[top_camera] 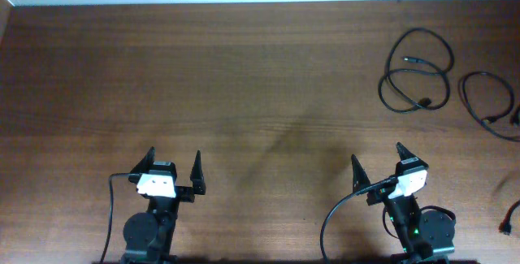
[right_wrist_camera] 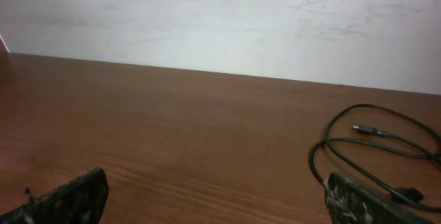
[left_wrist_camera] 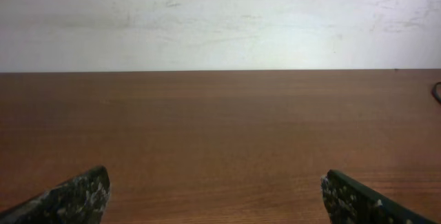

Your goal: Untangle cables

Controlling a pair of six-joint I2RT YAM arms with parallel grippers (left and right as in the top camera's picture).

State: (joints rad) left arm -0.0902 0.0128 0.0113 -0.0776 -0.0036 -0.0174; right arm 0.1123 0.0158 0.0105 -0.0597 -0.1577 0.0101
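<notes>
Black cables (top_camera: 416, 71) lie beyond the right gripper (top_camera: 375, 152) and off to its outer side, in loose loops that look mostly separate, so little untangling seems left, while it and the left gripper (top_camera: 174, 152) gape empty.

No writing, label, brand mark, number or sign can be read in any of the three views. The faint grey scuffs on the wall (right_wrist_camera: 331, 7) form no letters. The white covers (top_camera: 156, 184) on the arms and the plug ends of the cables (top_camera: 414, 71) are too small to show any marking.
</notes>
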